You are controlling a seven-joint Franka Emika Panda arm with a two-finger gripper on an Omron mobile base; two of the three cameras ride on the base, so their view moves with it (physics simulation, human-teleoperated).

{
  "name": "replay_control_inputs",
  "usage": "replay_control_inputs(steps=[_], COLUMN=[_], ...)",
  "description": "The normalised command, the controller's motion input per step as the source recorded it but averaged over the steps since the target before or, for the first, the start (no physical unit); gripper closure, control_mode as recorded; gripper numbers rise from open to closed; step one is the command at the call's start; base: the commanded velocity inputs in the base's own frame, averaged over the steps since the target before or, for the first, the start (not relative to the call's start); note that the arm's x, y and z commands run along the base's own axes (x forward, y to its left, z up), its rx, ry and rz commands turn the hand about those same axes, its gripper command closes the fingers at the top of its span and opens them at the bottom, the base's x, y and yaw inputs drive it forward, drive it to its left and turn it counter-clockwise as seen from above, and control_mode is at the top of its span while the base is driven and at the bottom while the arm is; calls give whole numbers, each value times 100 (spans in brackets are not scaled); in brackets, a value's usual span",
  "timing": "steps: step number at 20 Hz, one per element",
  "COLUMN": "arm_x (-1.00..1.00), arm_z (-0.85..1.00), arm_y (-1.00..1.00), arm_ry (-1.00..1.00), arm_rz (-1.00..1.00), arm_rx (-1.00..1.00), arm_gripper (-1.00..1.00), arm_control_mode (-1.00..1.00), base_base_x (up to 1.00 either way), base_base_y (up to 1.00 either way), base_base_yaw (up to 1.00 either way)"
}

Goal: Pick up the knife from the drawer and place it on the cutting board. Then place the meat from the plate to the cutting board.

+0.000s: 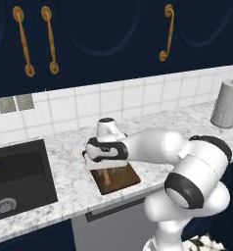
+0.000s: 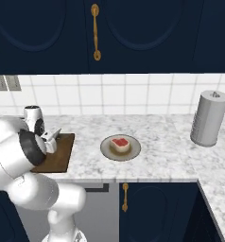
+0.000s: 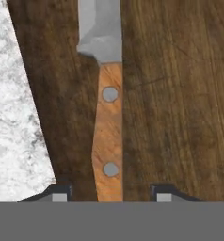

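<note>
The knife lies flat on the dark wooden cutting board, its light brown handle toward me and the silver blade pointing away. My gripper hovers just above the handle, open, with a gap between each fingertip and the wood. In the left base view the gripper hangs over the cutting board at the counter's front. To the right of the cutting board, the meat rests on the round plate. The drawer is out of view.
A dark sink is sunk into the counter left of the board. A tall grey cylinder stands at the back right. Navy cupboards with gold handles hang overhead. Marble counter lies between plate and cylinder.
</note>
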Motion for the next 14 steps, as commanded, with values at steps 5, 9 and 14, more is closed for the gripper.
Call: replay_control_inputs(steps=[5,9,14], arm_x=[-21,0,1], arm_z=[99,67,44], arm_y=[-89,-100,-100], arm_ry=[-12,-11,-5], arm_rz=[0,0,0], arm_rx=[0,-9,-22], arm_gripper=[-100,-100,-100], arm_control_mode=[-100,-100,-100], base_base_x=[0,0,0], base_base_y=[0,0,0], base_base_yaw=[0,0,0])
